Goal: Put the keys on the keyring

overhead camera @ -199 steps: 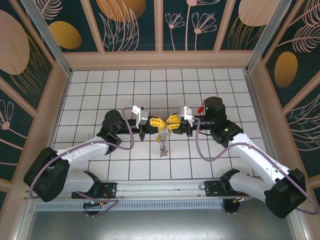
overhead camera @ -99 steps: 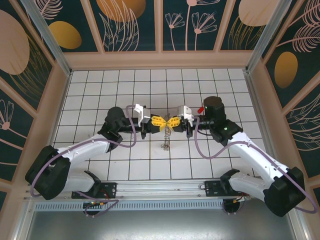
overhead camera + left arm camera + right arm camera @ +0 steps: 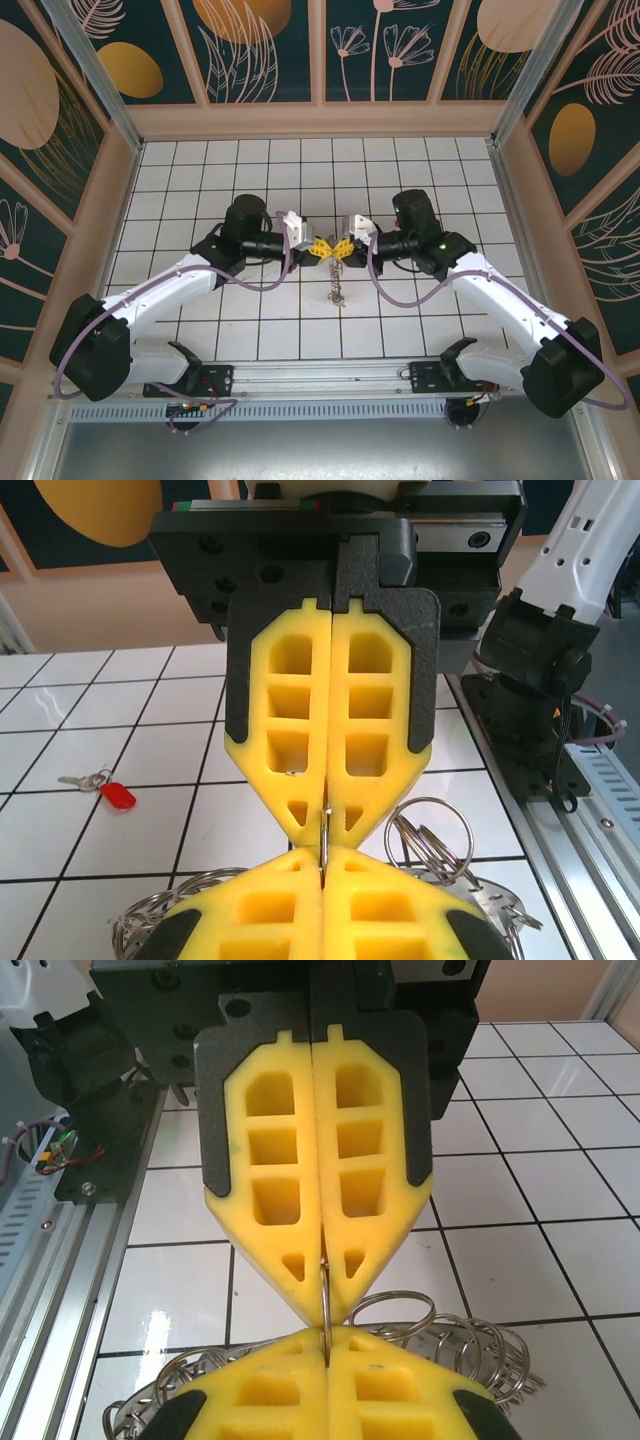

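Observation:
My left gripper (image 3: pixel 320 247) and right gripper (image 3: pixel 344 248) meet tip to tip above the middle of the tiled floor. Both are shut on one thin wire loop of the keyring (image 3: pixel 336 290), whose bundle of silvery rings hangs below them. In the left wrist view my left gripper (image 3: pixel 322 853) faces the right gripper (image 3: pixel 323 832), with the wire upright between the yellow tips and keyring (image 3: pixel 432 832) loops to the right. The right wrist view has my right gripper (image 3: pixel 327 1336) below the left gripper (image 3: pixel 325 1312), keyring (image 3: pixel 396 1310) loops behind. One of the keys (image 3: pixel 117 796), red-headed, lies on the floor.
The white tiled floor (image 3: pixel 200 180) is boxed in by wooden walls (image 3: pixel 320 120) on three sides. An aluminium rail (image 3: pixel 330 375) with the arm bases runs along the near edge. The right arm's base and rail (image 3: pixel 560 770) stand well to the near side of the right gripper.
Both arms have swung their elbows toward the far side and the two grippers are still tip to tip. The hanging keyring bundle has shifted slightly right.

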